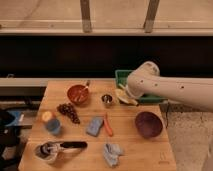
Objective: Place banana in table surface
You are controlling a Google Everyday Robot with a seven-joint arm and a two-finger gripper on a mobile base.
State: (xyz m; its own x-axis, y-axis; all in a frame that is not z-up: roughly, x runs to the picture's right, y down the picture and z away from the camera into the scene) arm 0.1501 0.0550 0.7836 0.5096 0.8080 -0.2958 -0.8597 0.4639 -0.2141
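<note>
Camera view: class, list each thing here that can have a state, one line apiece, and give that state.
gripper: low at the green tray's left end, hidden behind the arm's wrist.
banana: pale yellow, at the gripper, over the tray's edge, not yet on the table surface.
green tray: flat, partly covered by the arm.
purple bowl: upright, looks empty.
orange bowl: upright, utensil resting in it.

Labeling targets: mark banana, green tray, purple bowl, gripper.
banana (126,97): camera view, pale middle of the fruit, below the arm's end.
green tray (120,75): camera view, left rim.
purple bowl (148,124): camera view, inner hollow.
gripper (125,91): camera view, arm's end at the banana.
</note>
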